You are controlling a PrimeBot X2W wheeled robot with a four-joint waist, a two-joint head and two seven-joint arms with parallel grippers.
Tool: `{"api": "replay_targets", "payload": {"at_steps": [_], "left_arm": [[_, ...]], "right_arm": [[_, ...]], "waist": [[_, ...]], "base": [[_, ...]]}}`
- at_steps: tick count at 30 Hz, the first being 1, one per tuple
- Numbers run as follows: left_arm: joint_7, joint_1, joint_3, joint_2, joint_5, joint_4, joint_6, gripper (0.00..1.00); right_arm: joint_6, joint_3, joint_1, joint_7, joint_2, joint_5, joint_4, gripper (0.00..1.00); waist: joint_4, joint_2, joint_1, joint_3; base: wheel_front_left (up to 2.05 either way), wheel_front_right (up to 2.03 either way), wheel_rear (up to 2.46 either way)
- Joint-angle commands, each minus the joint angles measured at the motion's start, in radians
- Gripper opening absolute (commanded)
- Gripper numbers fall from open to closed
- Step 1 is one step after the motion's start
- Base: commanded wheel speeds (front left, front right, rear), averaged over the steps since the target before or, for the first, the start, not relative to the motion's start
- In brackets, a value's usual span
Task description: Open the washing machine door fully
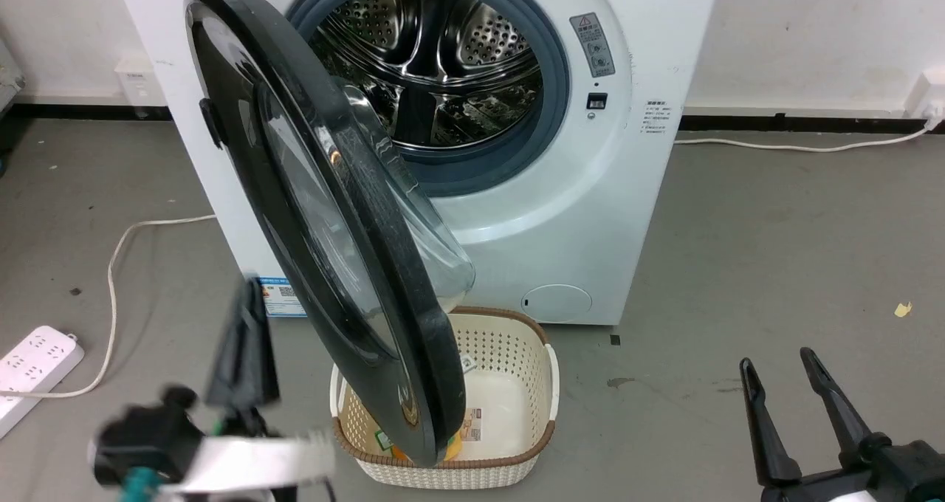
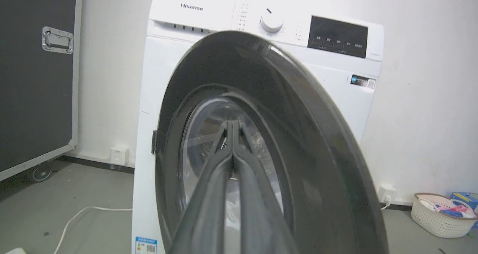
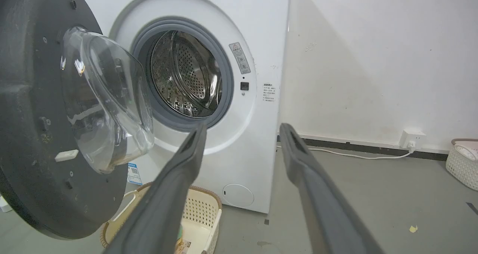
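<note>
The white washing machine (image 1: 561, 214) stands against the wall, its steel drum (image 1: 435, 59) showing inside the grey rubber ring. The washing machine door (image 1: 384, 236), black-rimmed with a bulging glass bowl (image 3: 104, 104), hangs roughly half open from its left hinge. My left gripper (image 1: 249, 295) is blurred at the lower left, just beside the door's outer face. In the left wrist view my left gripper (image 2: 232, 124) is shut on nothing and points at the door (image 2: 298, 115); I cannot tell whether it touches. My right gripper (image 1: 786, 362) stands open over the floor, right of the machine (image 3: 257, 33).
A cream laundry basket (image 1: 517, 325) sits on the floor right under the door's lower edge. A white power strip (image 1: 33, 362) and its cable lie on the left. A black wheeled case (image 2: 33, 78) stands left of the machine. Another basket (image 3: 463, 164) is at the far right.
</note>
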State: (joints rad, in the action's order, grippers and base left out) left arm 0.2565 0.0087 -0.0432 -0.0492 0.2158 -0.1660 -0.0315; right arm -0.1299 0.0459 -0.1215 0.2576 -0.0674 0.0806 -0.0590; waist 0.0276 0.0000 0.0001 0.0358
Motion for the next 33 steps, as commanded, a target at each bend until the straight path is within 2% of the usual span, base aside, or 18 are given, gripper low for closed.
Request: {"api": "replay_targets", "payload": {"at_steps": [1,2,3,6,11,17,22,25,33], "left_arm": [[0.005,-0.033,0.007,-0.001,0.014,-0.041,-0.007,0.00],[0.005,-0.033,0.007,-0.001,0.014,-0.041,-0.007,0.00],[0.005,-0.082,0.001,-0.001,0.022,-0.133,-0.017,0.00],[0.005,-0.121,-0.027,-0.001,0.019,-0.204,-0.025,0.00],[0.005,-0.137,-0.134,-0.001,-0.016,-0.232,-0.027,0.00],[0.005,-0.098,-0.296,-0.001,-0.005,-0.088,-0.020,0.00],[-0.027,-0.085,-0.387,-0.001,0.052,0.075,-0.027,0.00],[-0.044,-0.092,-0.412,-0.001,0.088,0.180,-0.043,0.00],[-0.052,-0.149,-0.419,-0.001,0.127,0.392,-0.046,0.00]], "right_arm": [[-0.001,-0.002,0.000,0.004,0.003,0.005,0.002,1.00],[-0.001,-0.002,0.000,0.004,0.003,0.005,0.002,1.00],[-0.001,-0.005,0.002,0.004,0.004,0.006,0.006,1.00],[-0.001,-0.007,0.003,0.004,0.005,0.007,0.009,1.00],[-0.001,-0.007,0.004,0.004,0.006,0.010,0.014,1.00],[-0.001,-0.006,0.001,0.004,0.009,0.017,0.020,1.00],[-0.001,-0.010,0.000,0.004,0.011,0.017,0.022,1.00],[-0.001,-0.009,0.001,0.004,0.011,0.016,0.022,1.00],[-0.001,-0.009,0.001,0.004,0.013,0.018,0.025,1.00]], "waist": [[-0.002,0.0000,-0.0001,0.001],[-0.002,0.0000,-0.0001,0.001],[-0.008,0.0000,-0.0001,0.004],[-0.017,0.0000,-0.0001,0.009],[-0.031,0.0000,-0.0001,0.017],[-0.045,0.0000,-0.0001,0.024],[-0.053,0.0000,-0.0001,0.020],[-0.057,0.0000,-0.0001,0.014],[-0.052,0.0000,-0.0001,-0.002]], "base": [[0.00,0.00,0.00],[0.00,0.00,0.00],[0.00,0.00,0.00],[0.00,0.00,0.00],[0.00,0.00,0.00],[0.00,0.00,0.00],[0.00,0.00,0.00],[0.00,0.00,0.00],[0.00,0.00,0.00]]}}
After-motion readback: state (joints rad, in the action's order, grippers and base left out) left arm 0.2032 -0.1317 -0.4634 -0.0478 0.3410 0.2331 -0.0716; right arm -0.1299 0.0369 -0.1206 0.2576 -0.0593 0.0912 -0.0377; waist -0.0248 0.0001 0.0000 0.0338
